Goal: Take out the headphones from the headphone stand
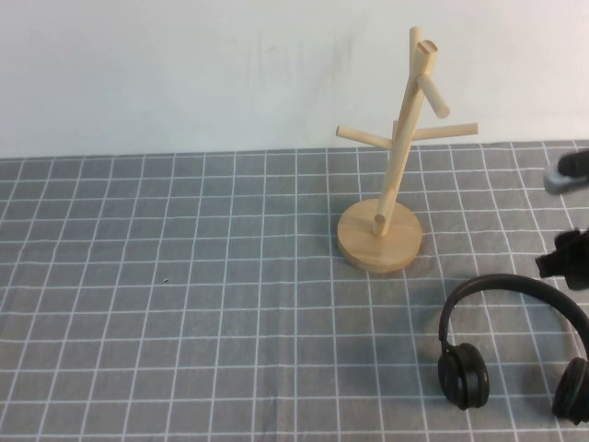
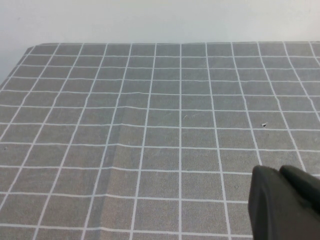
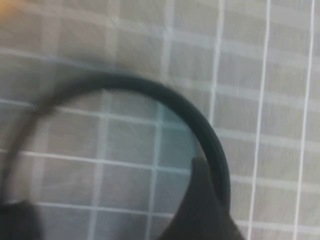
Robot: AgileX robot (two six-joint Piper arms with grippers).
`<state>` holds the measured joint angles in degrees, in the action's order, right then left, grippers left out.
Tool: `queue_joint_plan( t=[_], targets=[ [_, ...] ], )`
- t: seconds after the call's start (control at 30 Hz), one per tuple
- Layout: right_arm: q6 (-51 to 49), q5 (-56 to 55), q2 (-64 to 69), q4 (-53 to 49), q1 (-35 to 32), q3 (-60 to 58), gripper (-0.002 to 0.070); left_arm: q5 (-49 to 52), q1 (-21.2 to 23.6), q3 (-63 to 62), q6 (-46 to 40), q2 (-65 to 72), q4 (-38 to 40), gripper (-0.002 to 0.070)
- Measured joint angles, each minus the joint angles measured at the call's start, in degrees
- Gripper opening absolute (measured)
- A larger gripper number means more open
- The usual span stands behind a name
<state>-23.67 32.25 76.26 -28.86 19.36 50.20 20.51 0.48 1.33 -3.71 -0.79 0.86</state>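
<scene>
The black headphones (image 1: 463, 375) lie flat on the grey checked cloth at the front right, headband arched toward the stand. The light wooden headphone stand (image 1: 398, 157) stands upright at centre right with bare pegs and nothing hanging on it. My right gripper (image 1: 563, 258) hovers at the right edge, just behind the headband and apart from it. It is open and empty. In the right wrist view one dark finger (image 3: 200, 210) shows beside the blurred headband (image 3: 200, 125). My left gripper (image 2: 277, 172) is shut and empty over bare cloth, out of the high view.
The grey cloth with white grid lines (image 1: 184, 304) covers the table. A white wall (image 1: 184, 74) runs along the far edge. The cloth's far left corner shows in the left wrist view (image 2: 35, 50).
</scene>
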Motion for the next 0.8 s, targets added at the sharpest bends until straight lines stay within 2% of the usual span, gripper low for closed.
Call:
queue_joint_plan(
  t=[0.1, 0.17, 0.27, 0.33, 0.47, 0.8],
  targets=[
    [4.0, 2.8, -7.2, 0.6, 4.9, 0.0, 0.0441, 0.0, 0.0, 0.0, 0.0, 0.0, 0.0, -0.0004],
    [4.2, 5.2, -11.3, 0.9, 8.3, 0.0, 0.0401, 0.0, 0.0, 0.0, 0.0, 0.0, 0.0, -0.0004],
    [4.6, 9.8, -17.1, 0.9, 13.7, 0.0, 0.0202, 0.0, 0.0, 0.0, 0.0, 0.0, 0.0, -0.0004],
    [4.6, 12.5, -20.4, 0.9, 16.8, 0.0, -0.0004, 0.0, 0.0, 0.0, 0.0, 0.0, 0.0, -0.0004],
    [4.0, 14.1, -25.2, 1.0, 20.3, 0.0, -0.0006, 0.0, 0.0, 0.0, 0.0, 0.0, 0.0, -0.0004],
    [4.0, 14.8, -28.3, 0.8, 20.4, -0.1, -0.0006, 0.0, 0.0, 0.0, 0.0, 0.0, 0.0, -0.0004]
  ],
)
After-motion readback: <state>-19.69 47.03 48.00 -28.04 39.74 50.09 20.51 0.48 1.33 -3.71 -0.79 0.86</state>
